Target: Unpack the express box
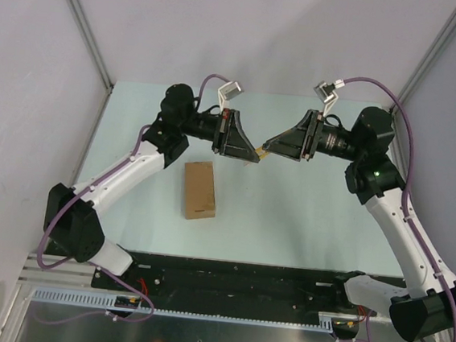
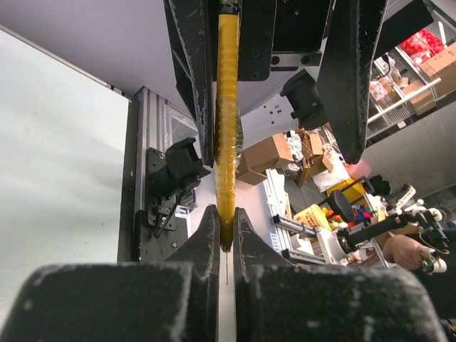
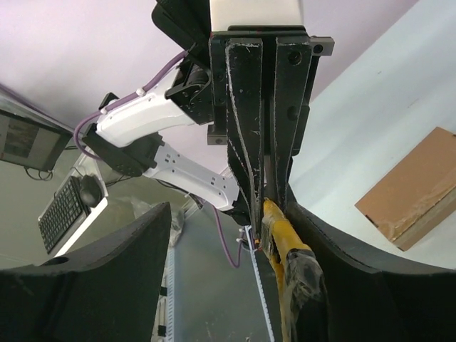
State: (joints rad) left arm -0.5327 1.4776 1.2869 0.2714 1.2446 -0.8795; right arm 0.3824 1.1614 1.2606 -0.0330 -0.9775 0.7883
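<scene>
Beyond the express box [image 1: 199, 190], yellow knife [image 2: 227, 128] between the left fingers [image 2: 206, 241].

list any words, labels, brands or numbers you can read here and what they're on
No text can be read in any view.
express box: plain brown cardboard with tape, no label or print showing.
yellow utility knife: no brand or marking visible.
red packages on the background shelves: print too blurred to read.
monitor: screen too small and blurred to read.
</scene>
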